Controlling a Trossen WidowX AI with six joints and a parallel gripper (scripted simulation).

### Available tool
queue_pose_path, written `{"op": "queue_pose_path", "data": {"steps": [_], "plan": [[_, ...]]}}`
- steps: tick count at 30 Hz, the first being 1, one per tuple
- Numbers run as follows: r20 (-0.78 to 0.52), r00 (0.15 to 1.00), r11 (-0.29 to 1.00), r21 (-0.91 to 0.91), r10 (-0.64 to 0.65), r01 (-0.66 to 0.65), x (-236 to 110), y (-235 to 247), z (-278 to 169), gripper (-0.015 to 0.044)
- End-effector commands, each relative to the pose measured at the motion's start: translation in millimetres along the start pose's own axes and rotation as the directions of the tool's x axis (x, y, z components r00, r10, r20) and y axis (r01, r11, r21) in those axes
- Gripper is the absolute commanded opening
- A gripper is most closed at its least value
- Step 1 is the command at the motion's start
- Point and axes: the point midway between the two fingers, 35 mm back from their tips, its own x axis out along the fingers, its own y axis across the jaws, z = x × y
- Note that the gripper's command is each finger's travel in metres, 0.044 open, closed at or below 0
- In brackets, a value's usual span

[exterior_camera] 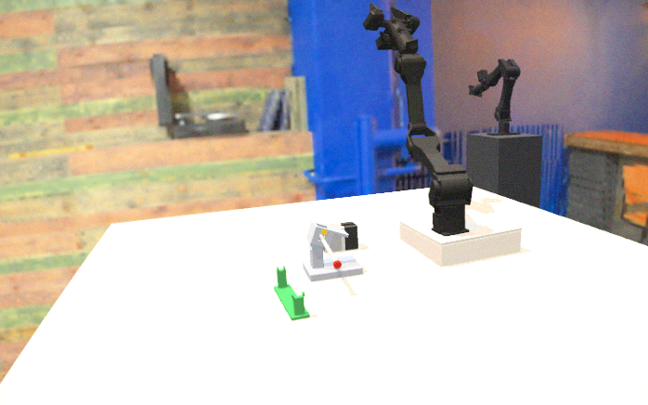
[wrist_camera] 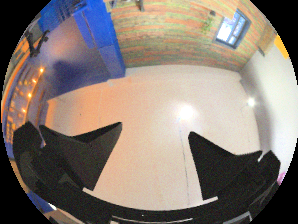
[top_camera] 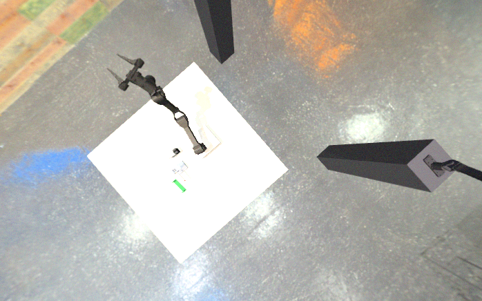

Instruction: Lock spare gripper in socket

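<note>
The grey mount (top_camera: pixel 179 167) (exterior_camera: pixel 317 257) stands on its flat base, with a tilted head bearing a yellow mark. The pale lock pin (exterior_camera: pixel 329 250) slants out of the mount's head, its red ball end (top_camera: pixel 185 180) (exterior_camera: pixel 337 264) towards the exterior camera. How deep the pin sits in the socket is hidden. A black block (top_camera: pixel 176 150) (exterior_camera: pixel 350 235), seemingly the spare gripper, stands apart from the mount, between it and the wall side; its spigot cannot be made out. My gripper (top_camera: pixel 112 61) (wrist_camera: pixel 155 128) is open and empty, raised high and far from them.
A green cradle (top_camera: pixel 179 186) (exterior_camera: pixel 289 301) with two uprights stands near the mount, on the side away from the black block. My arm's base stands on a low pale plinth (exterior_camera: pixel 420 246) on the white table (top_camera: pixel 231 186) (exterior_camera: pixel 165 311). Another arm stands on a dark pedestal (exterior_camera: pixel 523 171) beyond the table.
</note>
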Motion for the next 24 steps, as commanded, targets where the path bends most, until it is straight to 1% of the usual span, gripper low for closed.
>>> {"op": "queue_pose_path", "data": {"steps": [1, 2, 4, 7, 13, 18, 24], "plan": [[-0.005, 1.000, 1.000, -0.004, -0.002, 0.002, 0, -1, -3, 0.0374], [-0.022, 1.000, 1.000, -0.018, -0.007, 0.007, 0, -2, -12, 0.0348], [-0.080, 0.996, 0.997, -0.069, -0.030, 0.025, -1, -9, -44, 0.0300], [-0.167, 0.983, 0.987, -0.152, -0.072, 0.046, -5, -23, -93, 0.0300], [-0.303, 0.941, 0.948, -0.316, -0.150, 0.049, -18, -51, -165, 0.0300], [-0.406, 0.886, 0.888, -0.460, -0.225, 0.015, -34, -78, -218, 0.0300], [-0.505, 0.798, 0.793, -0.607, -0.328, -0.058, -59, -117, -275, 0.0300]]}}
